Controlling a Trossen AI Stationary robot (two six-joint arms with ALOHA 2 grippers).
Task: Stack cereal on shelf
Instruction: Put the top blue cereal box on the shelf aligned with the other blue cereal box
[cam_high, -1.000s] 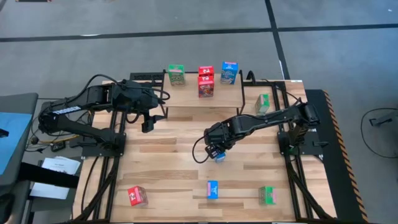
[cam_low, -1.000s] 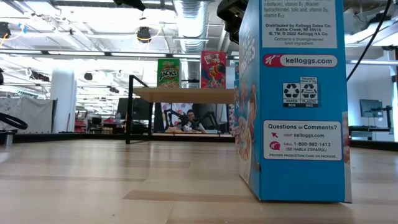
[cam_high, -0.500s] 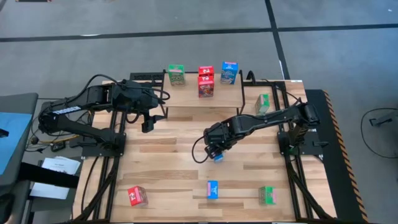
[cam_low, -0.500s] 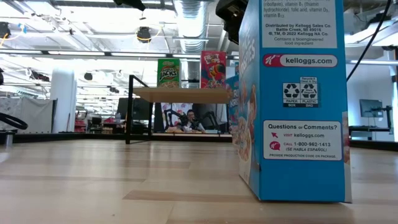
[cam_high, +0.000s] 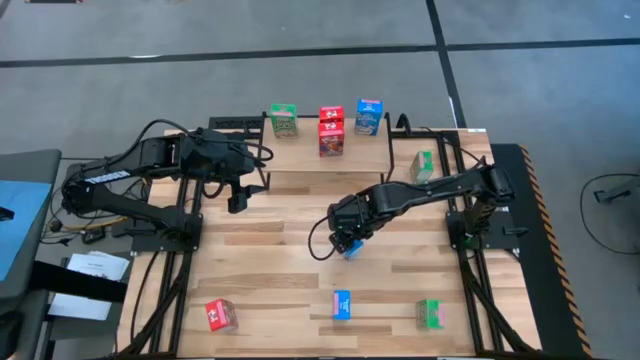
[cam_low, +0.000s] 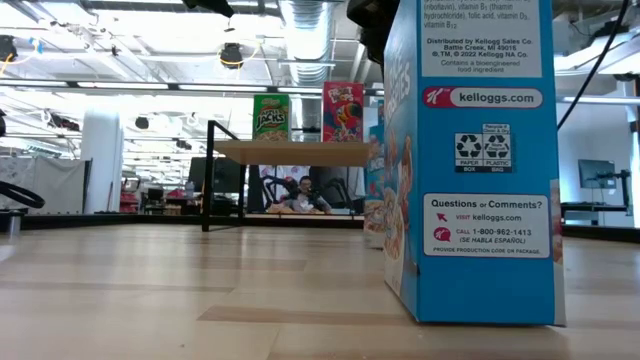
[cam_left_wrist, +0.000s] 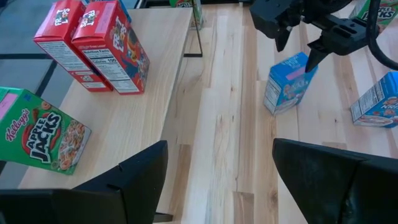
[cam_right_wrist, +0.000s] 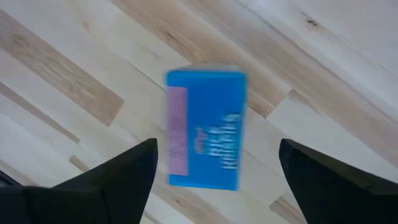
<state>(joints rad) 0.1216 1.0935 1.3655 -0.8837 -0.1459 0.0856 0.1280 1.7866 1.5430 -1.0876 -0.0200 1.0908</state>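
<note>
A blue cereal box (cam_right_wrist: 205, 127) stands a little tilted on the tabletop mid-table, also seen as the blue box (cam_left_wrist: 289, 84) in the left wrist view. My right gripper (cam_high: 347, 238) hangs over it pointing down, open, one finger on either side with a gap to the box. The shelf (cam_high: 300, 152) at the far edge carries a green box (cam_high: 284, 121), two red boxes (cam_high: 331, 130) and a blue box (cam_high: 368, 117), all standing on their bases. My left gripper (cam_left_wrist: 217, 180) waits open above the shelf's near left corner.
A green box (cam_high: 422, 165) lies beside the shelf at the right. Along the near edge stand a red box (cam_high: 220, 315), a blue box (cam_high: 342, 305) and a green box (cam_high: 430, 313). That near blue box (cam_low: 470, 160) fills much of the low view.
My right gripper has opened and let go of the blue box while staying in place. The box has come down onto the tabletop beneath it and stands there tilted.
</note>
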